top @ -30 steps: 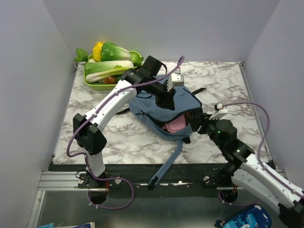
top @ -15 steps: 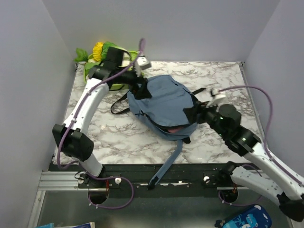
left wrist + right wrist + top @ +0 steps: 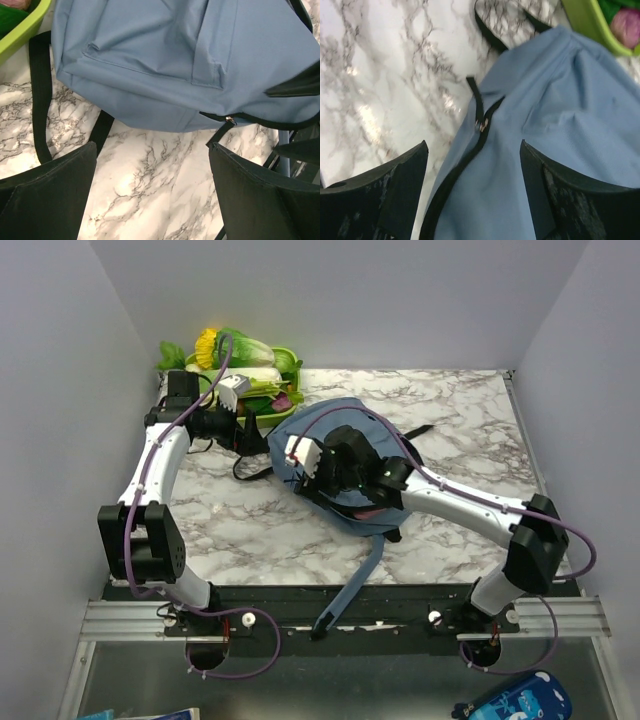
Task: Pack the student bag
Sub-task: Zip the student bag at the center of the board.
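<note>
The student bag [image 3: 350, 430] lies mid-table, dusty blue, its dark zip opening toward the near edge with a bit of pink [image 3: 368, 510] showing inside. My left gripper [image 3: 248, 435] hovers over bare marble just left of the bag, open and empty; in its wrist view the bag [image 3: 165, 60] fills the top and the left gripper [image 3: 150, 195] frames only marble. My right arm reaches across the bag; the right gripper [image 3: 312, 472] hangs open above its left edge. In the right wrist view the right gripper [image 3: 472, 190] straddles the zip line below the zipper pull [image 3: 481, 125], gripping nothing.
A green tray [image 3: 288, 358] of vegetables stands at the back left, close to my left wrist; its rim [image 3: 25, 25] nearly meets the bag. Black straps [image 3: 250, 465] trail left of the bag. A blue strap [image 3: 350, 580] hangs over the near edge.
My left gripper let go, opened wide and pulled back left off the bag. My right arm swung from the bag's right side across to its left edge, opening wider. The bag's mouth sagged flatter.
</note>
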